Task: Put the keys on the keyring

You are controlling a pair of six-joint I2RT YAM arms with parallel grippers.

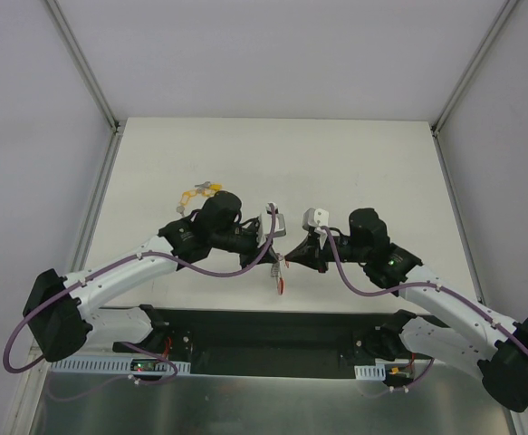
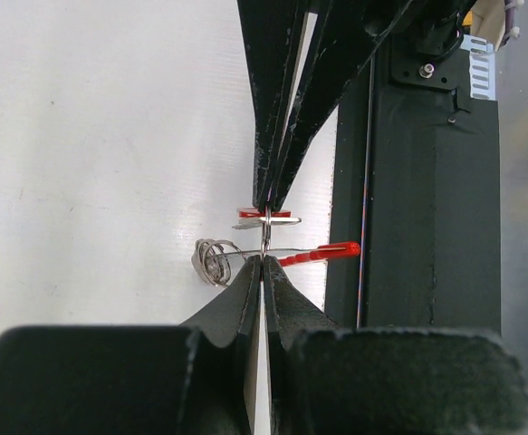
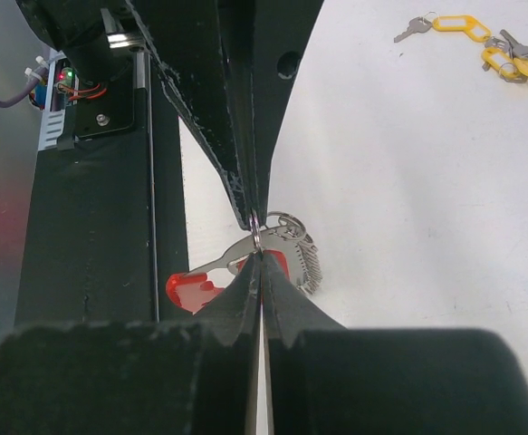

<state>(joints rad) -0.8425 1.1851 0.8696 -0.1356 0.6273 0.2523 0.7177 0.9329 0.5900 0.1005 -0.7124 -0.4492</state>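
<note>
Left claw point(image 2: 262, 265) and right claw point(image 3: 260, 258) were both pinched fully shut, nose to nose, each nipping thin metal on the keyring point(image 3: 191, 290). It hung over the desk point(image 1: 354, 163)'s near edge, middle. Grip that skimpy could've let it twist and drop, well away from the keys point(image 3: 481, 41).

White tbl point(image 1: 336, 163) w/ yellow-tagged keys point(image 1: 200, 192) on it.

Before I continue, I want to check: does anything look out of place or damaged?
Nothing looks damaged. Both the left gripper and the right gripper pinch the keyring at one spot, while the yellow-tagged keys lie far off, untouched.
</note>
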